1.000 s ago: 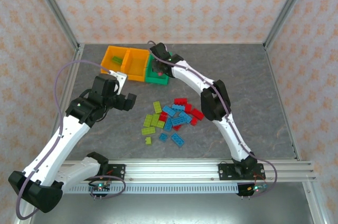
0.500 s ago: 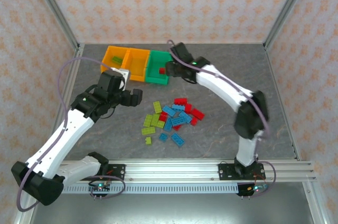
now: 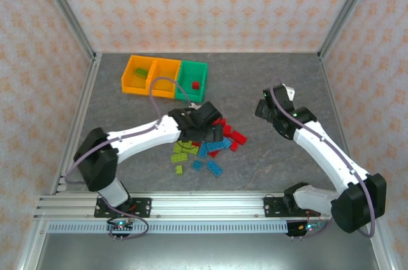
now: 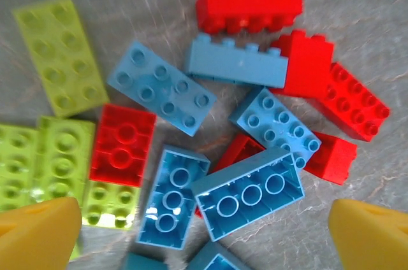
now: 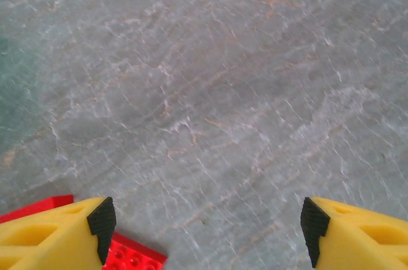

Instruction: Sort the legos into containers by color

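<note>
The legos [image 3: 213, 147] lie in a loose pile at mid-table, lime green to the left, light blue in the middle, red to the right. My left gripper [image 3: 210, 130] hangs open over the pile. Its yellow fingertips [image 4: 38, 235] straddle two upturned blue bricks [image 4: 248, 192], with a red brick [image 4: 124, 144] and lime bricks [image 4: 60, 53] close by. My right gripper [image 3: 263, 108] is open over bare table, right of the pile; a red brick [image 5: 131, 257] lies by its left fingertip [image 5: 57, 235]. The containers stand in a row at the back: an orange bin [image 3: 136, 74] holding a lime brick, an orange bin [image 3: 164, 78], and a green bin [image 3: 191, 79] holding a red brick [image 3: 196, 85].
Grey marbled table [image 3: 287, 79] with a metal frame and patterned walls around it. An aluminium rail [image 3: 204, 203] carrying both arm bases runs along the near edge. Open floor lies right of the pile and behind it.
My left arm swung from beside the orange bins down over the pile. My right arm pulled back from the green bin to the right, leaving a red brick in that bin.
</note>
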You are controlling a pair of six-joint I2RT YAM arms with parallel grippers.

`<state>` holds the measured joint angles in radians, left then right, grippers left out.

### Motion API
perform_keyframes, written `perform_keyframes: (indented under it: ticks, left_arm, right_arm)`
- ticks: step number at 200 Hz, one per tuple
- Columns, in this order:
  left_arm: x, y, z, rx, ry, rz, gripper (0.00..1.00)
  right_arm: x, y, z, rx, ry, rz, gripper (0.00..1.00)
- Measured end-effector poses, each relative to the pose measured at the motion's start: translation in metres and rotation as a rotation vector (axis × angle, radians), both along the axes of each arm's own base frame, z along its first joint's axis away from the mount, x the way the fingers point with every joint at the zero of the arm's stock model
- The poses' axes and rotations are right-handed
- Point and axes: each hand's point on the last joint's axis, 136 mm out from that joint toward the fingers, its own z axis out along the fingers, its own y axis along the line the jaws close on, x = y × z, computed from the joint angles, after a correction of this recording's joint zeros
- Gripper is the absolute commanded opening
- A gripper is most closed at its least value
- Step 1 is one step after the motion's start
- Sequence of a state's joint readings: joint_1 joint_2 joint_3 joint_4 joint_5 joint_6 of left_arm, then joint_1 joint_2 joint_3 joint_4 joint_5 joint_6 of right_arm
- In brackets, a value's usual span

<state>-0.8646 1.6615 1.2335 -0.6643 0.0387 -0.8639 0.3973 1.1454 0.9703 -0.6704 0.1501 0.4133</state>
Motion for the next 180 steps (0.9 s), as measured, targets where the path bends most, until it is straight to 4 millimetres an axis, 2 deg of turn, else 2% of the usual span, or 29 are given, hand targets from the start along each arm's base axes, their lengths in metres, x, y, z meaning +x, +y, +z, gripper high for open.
perform_keyframes:
  ticks: [30,79,100,152,180]
  left_arm:
    - [0.001,-0.011,-0.028,-0.008,0.048,0.071,1.00]
    - [0.008,-0.032,-0.047,-0.038,0.102,0.091,0.91]
    - [0.006,-0.033,-0.055,-0.028,0.122,0.088,0.86]
    - [0.004,-0.038,-0.054,-0.025,0.133,0.059,0.62]
    - [0.002,-0.045,-0.049,-0.017,0.127,0.024,0.59]
  right_arm:
    - [-0.004,-0.002,0.010,0.020,-0.034,-0.007,0.84]
    - [-0.003,-0.001,0.007,0.015,-0.023,-0.007,0.84]
    - [-0.003,-0.001,0.006,0.015,-0.021,-0.007,0.84]
    - [-0.003,0.000,0.004,0.023,-0.013,-0.008,0.84]
    - [-0.003,0.002,0.003,0.037,-0.008,-0.006,0.84]
